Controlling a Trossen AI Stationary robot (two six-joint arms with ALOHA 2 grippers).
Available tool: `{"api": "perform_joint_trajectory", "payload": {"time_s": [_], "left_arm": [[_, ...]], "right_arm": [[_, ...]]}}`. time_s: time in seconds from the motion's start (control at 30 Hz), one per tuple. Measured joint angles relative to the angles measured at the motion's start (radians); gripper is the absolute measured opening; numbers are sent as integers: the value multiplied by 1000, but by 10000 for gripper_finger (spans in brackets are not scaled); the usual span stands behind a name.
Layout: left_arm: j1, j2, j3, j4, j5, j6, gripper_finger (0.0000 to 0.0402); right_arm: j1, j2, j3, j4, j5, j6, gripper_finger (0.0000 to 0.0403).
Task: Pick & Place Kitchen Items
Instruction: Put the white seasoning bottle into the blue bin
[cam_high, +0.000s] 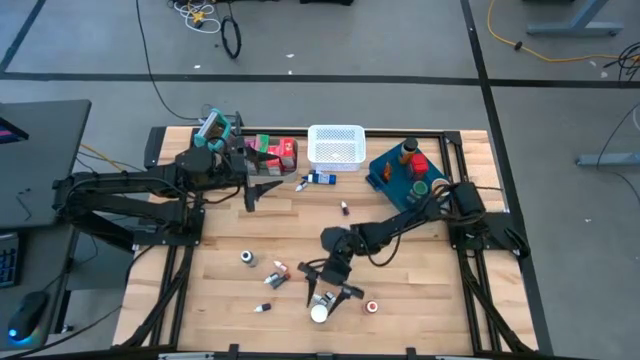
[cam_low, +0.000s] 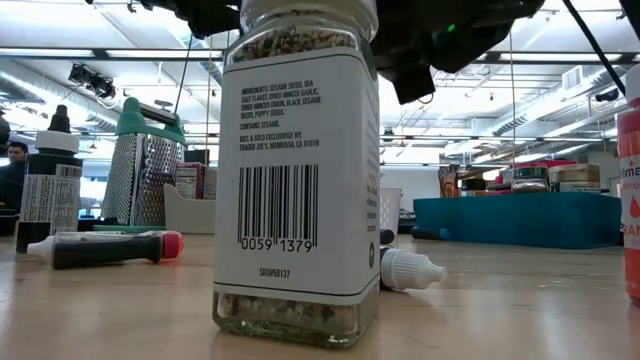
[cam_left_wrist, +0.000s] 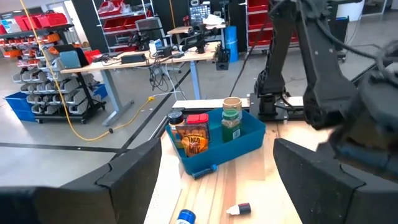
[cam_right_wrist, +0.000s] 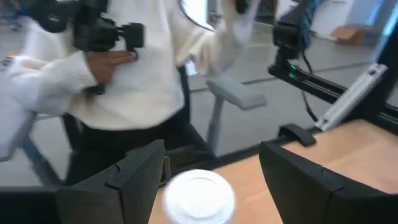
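Jar (cam_low: 297, 170): clear, seasoning, white barcode label, white lid | right claw (cam_high: 322, 298) open above it | left claw (cam_high: 250, 187) open

Wooden table (cam_high: 420, 300) with scattered kitchen items (cam_high: 275, 278)

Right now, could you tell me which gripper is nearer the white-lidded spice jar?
Right. The right gripper has its open fingers above the spice jar; the left gripper hangs open far across the table by the cartons.
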Motion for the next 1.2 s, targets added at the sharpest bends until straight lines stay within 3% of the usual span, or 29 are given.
{"api": "perform_joint_trajectory", "payload": {"time_s": [0.1, 0.37, 0.5, 0.97, 1.2], "left_arm": [[0, 0, 0, -1, 0, -29, 316], [0, 0, 0, -10, 0, -52, 316], [0, 0, 0, -10, 1, -51, 316], [0, 0, 0, -11, 4, -62, 316], [0, 0, 0, -11, 4, -61, 316]], "right_arm": [[9, 33, 25, -17, 52, 3, 274], [7, 61, 54, -27, -40, 53, 282], [10, 61, 57, -37, -9, 49, 295], [24, 61, 57, -221, 72, -177, 305], [25, 61, 57, -215, 33, -208, 288]]}}
